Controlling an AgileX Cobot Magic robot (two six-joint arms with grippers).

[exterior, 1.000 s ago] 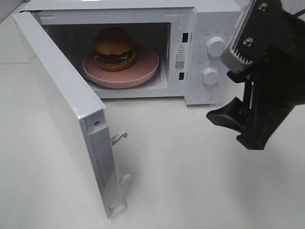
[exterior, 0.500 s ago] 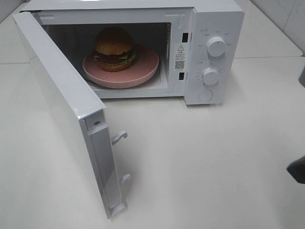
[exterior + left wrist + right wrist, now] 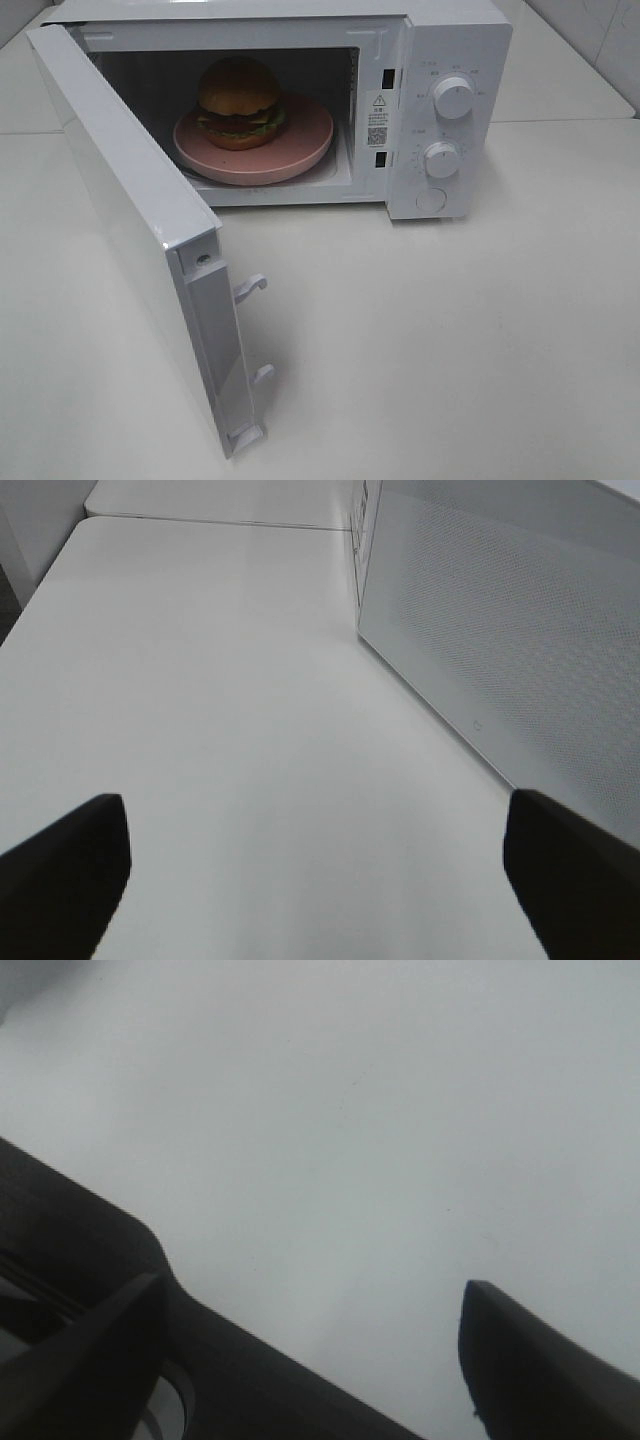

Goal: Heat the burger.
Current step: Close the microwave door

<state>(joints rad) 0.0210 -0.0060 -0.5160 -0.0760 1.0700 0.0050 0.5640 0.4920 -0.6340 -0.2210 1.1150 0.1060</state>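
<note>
- Sitting inside the microwave [image 3: 450,40] cavity: burger [image 3: 238,100], with a domed golden-brown bun, green lettuce and dark filling layers. It stands upright on a round pink plate [image 3: 305,140], off-centre toward the hinge side.
- Microwave door [image 3: 120,200]: swung wide open, hinged at the microwave's left, two latch hooks showing on its free edge.
- Controls, on the microwave's right panel: upper knob [image 3: 454,98], lower knob [image 3: 441,159], round button [image 3: 431,199].
- Left hand [image 3: 315,880]: fingers spread wide with nothing between them, well above the white surface [image 3: 450,330], beside the outer face of the microwave door.
- Right hand [image 3: 310,1340]: fingers spread and empty over bare surface. Its place relative to the microwave cannot be told.
- Handling, judged: the burger looks light and soft, and its loosely stacked layers could squash or slide apart, so it is better not gripped directly. If it must move, take the plate by its rim, which looks stiff and smooth and may be slippery.
- Stage, judged: the burger is loaded. Closing the door and setting a knob are not yet done.
</note>
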